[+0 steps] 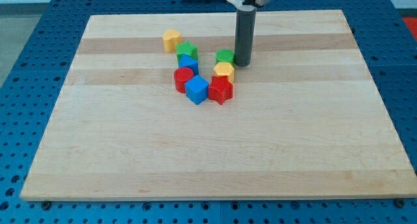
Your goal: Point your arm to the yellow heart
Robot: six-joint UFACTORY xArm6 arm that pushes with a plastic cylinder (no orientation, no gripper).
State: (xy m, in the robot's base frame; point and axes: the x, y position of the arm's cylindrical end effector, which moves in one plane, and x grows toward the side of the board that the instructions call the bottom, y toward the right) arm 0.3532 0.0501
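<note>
Claw: none shows; the arm ends in a plain dark rod, so nothing is gripped or held.
My tip (pixel 242 64): rests on the worktop, just to the view's right of the green block (pixel 225 56), touching it or nearly so; I cannot tell which.
Yellow block near the tip (pixel 224 71): sits just below the green block, down and to the view's left of my tip; its shape is hard to make out.
Red block (pixel 221 90): directly below that yellow one, touching it.
Blue cube (pixel 197 90): beside the red block, on its left.
Second red block (pixel 184 77): rounded, up and left of the blue cube.
Second blue block (pixel 188 63): above that red one.
Second green block (pixel 187 51): star-like, above the blue.
Yellow heart (pixel 171 40): at the cluster's upper left, well apart from my tip.
Worktop (pixel 215 159): pale wooden board.
</note>
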